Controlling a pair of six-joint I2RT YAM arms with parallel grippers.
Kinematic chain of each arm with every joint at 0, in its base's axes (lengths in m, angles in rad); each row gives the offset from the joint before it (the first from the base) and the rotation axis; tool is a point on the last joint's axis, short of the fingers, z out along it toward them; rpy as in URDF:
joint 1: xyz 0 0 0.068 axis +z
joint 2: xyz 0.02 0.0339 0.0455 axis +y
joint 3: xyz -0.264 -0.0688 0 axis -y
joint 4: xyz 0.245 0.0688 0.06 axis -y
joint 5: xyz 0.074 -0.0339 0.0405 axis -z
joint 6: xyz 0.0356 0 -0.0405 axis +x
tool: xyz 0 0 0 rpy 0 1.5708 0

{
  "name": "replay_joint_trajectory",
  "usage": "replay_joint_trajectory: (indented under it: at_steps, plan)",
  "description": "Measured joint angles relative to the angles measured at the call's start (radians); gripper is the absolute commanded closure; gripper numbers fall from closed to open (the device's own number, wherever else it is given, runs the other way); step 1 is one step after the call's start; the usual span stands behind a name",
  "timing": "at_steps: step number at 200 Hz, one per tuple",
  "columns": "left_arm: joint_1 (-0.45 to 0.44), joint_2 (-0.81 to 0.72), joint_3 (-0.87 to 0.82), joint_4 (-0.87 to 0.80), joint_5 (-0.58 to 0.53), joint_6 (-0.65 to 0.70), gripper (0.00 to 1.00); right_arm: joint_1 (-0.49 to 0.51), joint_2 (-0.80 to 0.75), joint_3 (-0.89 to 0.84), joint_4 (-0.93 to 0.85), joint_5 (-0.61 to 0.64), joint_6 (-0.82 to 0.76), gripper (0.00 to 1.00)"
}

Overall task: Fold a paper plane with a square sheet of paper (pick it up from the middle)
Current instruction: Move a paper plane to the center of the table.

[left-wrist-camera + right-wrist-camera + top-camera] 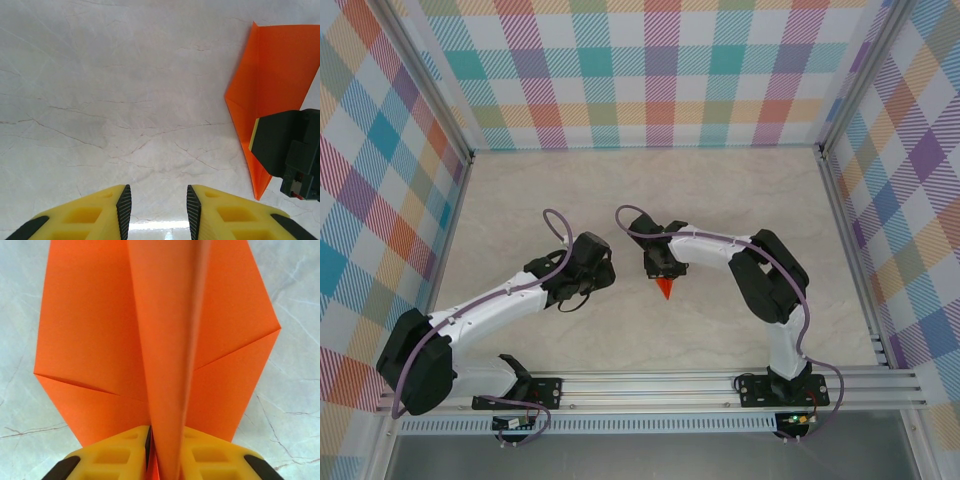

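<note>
From the top view, both arms reach in over the pale marbled bench (pixel 720 200), with checked walls (pixel 660 70) around it. The left pincer (pixel 588 268) hangs over bare bench left of centre, well clear of the paper. Just beside it, the right pincer (pixel 662 270) points down, and the orange tip of the paper plane (pixel 665 289) pokes out beneath it, aimed back toward the arm bases, near the middle of the bench.

Over to the left wrist camera. The left pincer (pixel 159 210) is spread: its two yellow fingers (pixel 220 215) with black pads stand apart, with only the marbled surface between them. Off to the right lies the paper plane (pixel 270 85), a bright orange folded shape narrowing to a point at the lower right, and the dark body of the right pincer sits over its near part.

Now the right wrist camera, and it's orange nearly everywhere. The paper plane (pixel 90 340) spreads as two flat flaps with slanted creases lying on the bench, and a tall centre fold rises between them, blurred because it is so close to the lens. The right pincer (pixel 165 457) has its yellow fingers (pixel 215 460) drawn close on either side of that centre fold, pinching it at the near end.
</note>
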Motion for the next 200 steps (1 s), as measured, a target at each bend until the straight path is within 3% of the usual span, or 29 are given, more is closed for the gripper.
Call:
replay_joint_trajectory:
  at_steps: [101, 200]
  plan:
    - [0.001, -0.024, -0.019, -0.001, -0.001, 0.000, 0.63, -0.056, -0.002, 0.028, 0.000, -0.015, -0.005, 0.85]
    - [0.002, -0.039, -0.019, -0.003, -0.001, 0.000, 0.61, -0.071, 0.056, 0.083, -0.012, -0.034, -0.009, 0.76]
